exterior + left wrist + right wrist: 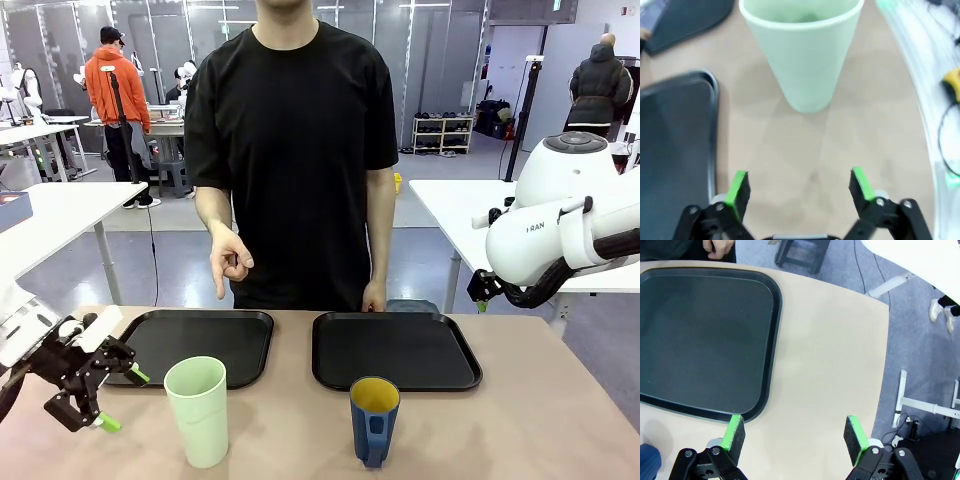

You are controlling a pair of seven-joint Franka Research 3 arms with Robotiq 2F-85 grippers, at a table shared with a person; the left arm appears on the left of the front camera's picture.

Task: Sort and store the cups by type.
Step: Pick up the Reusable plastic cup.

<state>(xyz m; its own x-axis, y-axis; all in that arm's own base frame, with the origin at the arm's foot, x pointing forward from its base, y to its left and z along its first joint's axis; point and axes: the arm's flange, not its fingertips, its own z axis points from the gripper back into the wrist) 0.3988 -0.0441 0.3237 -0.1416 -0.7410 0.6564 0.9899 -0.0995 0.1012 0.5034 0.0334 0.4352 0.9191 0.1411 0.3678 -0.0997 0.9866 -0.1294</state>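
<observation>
Both jaw sets spread wide — our left gripper [800, 182] faces mint-green tumbler [802, 55], right gripper [794, 430] idles; next: advance, clamp tumbler.

Matt plastic tumbler [198, 409] — glossy trays [395, 351]

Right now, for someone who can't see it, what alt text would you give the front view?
A pale green tumbler and a dark blue mug stand on a table before two black trays. The open left gripper hangs beside the tumbler; a person in black stands across the table.
</observation>
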